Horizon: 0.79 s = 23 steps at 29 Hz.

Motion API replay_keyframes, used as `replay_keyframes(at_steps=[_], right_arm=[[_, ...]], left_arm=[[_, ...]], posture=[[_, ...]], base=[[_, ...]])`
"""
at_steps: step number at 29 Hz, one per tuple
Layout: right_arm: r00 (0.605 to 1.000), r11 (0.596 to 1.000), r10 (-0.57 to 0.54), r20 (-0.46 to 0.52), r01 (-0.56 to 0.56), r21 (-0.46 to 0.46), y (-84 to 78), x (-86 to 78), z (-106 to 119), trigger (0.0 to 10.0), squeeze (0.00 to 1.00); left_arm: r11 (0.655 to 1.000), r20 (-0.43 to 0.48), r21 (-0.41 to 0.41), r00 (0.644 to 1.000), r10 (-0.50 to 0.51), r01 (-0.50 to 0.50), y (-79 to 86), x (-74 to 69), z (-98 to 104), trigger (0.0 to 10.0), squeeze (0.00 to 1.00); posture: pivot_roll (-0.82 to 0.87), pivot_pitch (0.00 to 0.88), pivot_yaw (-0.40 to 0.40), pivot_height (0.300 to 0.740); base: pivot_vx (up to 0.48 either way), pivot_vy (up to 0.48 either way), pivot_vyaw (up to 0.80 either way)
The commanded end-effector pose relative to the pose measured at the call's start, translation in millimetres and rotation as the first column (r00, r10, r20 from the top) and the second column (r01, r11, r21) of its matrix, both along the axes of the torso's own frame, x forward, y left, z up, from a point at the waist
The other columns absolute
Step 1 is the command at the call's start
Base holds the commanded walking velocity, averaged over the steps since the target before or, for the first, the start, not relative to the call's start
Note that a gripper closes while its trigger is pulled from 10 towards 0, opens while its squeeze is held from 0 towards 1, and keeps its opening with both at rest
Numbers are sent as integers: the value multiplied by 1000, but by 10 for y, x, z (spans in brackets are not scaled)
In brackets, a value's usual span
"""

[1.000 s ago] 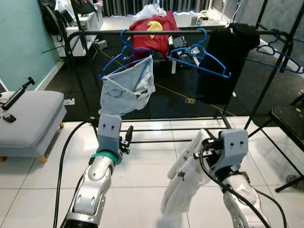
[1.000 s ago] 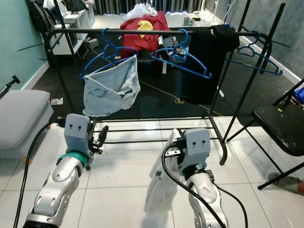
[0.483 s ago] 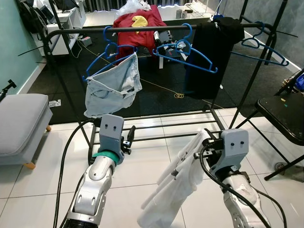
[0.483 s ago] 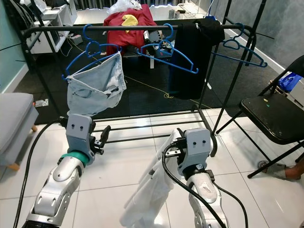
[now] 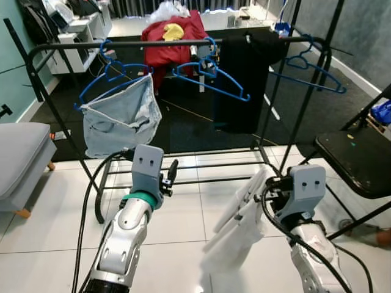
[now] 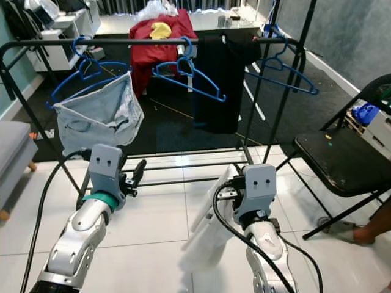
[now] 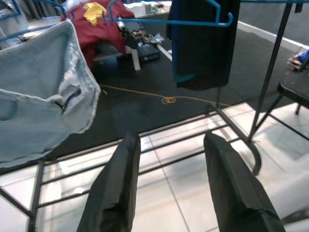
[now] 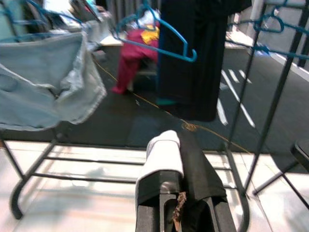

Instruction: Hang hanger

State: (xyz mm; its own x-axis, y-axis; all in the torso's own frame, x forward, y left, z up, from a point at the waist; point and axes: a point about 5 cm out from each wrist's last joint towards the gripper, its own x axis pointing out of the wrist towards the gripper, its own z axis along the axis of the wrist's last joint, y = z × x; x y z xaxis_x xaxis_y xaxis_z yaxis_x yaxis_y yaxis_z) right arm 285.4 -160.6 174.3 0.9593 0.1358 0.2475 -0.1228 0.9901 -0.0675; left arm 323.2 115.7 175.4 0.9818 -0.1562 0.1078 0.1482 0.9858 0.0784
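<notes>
A black clothes rack (image 5: 183, 43) stands in front of me on the tiled floor. On its rail hang a blue hanger with a pale denim garment (image 5: 119, 119), an empty blue hanger (image 5: 211, 74), a black garment (image 5: 244, 79) and another blue hanger (image 5: 313, 68). My right gripper (image 8: 176, 145) is shut on a white garment (image 5: 239, 223) that dangles below it, low and in front of the rack. Whether a hanger is inside that cloth is hidden. My left gripper (image 7: 169, 142) is open and holds nothing, pointing at the rack's lower bars.
A black folding chair (image 5: 357, 152) stands close on the right. A grey cushioned seat (image 5: 18, 152) sits at the left. Red clothing (image 5: 174, 33) is piled behind the rack. A person's foot (image 6: 366, 233) shows at the lower right.
The camera has swung right, so the rack and grey seat slid left and the chair came closer. The white garment swings under the right gripper. Both arms have moved too.
</notes>
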Motion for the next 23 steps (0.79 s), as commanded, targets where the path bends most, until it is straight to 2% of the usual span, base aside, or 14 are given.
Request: replay_keyframes(at_steps=[1,23], right_arm=[[1000,1000,17,7,-17,19,31,-20,1,10000,0],[1000,1000,23,4,-23,16,32,-35,-1,10000,0]], left_arm=[[1000,-28,12,999,14,-14,26,-17,-74,10000,0],[1000,-21,9,1000,15,-15,33,-45,-79,10000,0]], posture=[[-228,95,95,740],[-228,106,92,740]], base=[[0,0,0],[0,0,0]])
